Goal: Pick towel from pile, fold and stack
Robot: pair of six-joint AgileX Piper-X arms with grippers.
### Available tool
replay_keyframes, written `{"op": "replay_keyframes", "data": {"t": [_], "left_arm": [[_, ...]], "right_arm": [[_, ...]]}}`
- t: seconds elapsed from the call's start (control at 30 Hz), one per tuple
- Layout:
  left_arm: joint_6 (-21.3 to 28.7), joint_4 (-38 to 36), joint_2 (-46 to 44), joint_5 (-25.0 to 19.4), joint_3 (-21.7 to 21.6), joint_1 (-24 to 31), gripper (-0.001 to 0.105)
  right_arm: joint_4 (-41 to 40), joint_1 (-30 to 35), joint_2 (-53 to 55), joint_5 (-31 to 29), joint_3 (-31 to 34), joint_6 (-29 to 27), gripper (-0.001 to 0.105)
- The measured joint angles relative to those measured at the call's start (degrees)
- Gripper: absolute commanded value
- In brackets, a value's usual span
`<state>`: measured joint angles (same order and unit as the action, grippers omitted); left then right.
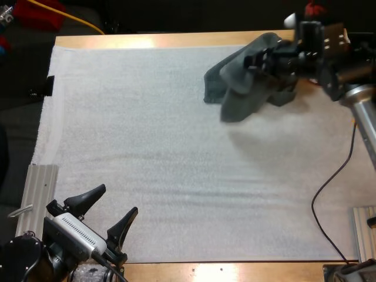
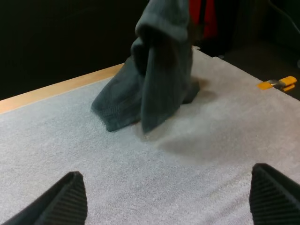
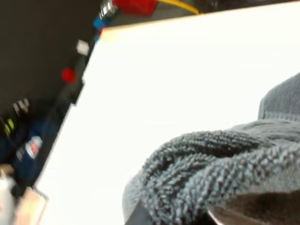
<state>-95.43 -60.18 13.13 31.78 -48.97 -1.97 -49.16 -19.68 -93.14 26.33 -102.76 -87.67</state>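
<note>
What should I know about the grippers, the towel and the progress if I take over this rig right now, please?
Left gripper: open, holding nothing, over the near left of the white mat.
Right gripper: shut on the dark grey-green towel, at the mat's far right.
Towel: hangs crumpled from the right gripper. In the left wrist view its lower end hangs clear above the mat.
Done: the towel is gripped and raised.
Left: lay it flat, fold it, then stack it.
</note>
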Motion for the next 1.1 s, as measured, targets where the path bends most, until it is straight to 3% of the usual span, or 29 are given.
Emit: {"op": "replay_keyframes", "data": {"t": [0.17,0.43,0.97,1.07,1.1], "left_arm": [[0.00,0.00,0.00,0.00,0.00,0.00,0.069],[-0.19,0.00,0.00,0.00,0.00,0.00,0.069],[-0.19,0.00,0.00,0.00,0.00,0.00,0.069],[-0.19,0.00,0.00,0.00,0.00,0.00,0.069],[-0.19,0.00,0.00,0.00,0.00,0.00,0.069]], "right_arm": [[-4.09,-4.06,0.00,-4.71,0.00,-6.37,0.001],[-9.10,-9.08,0.00,-21.03,0.00,-17.79,0.001],[-17.76,-22.29,0.09,-22.99,0.00,-17.52,0.002],[-19.43,-24.64,0.08,-23.18,0.00,-15.97,0.013],[-19.90,-25.23,0.08,-23.17,0.00,-15.35,0.021]]}}
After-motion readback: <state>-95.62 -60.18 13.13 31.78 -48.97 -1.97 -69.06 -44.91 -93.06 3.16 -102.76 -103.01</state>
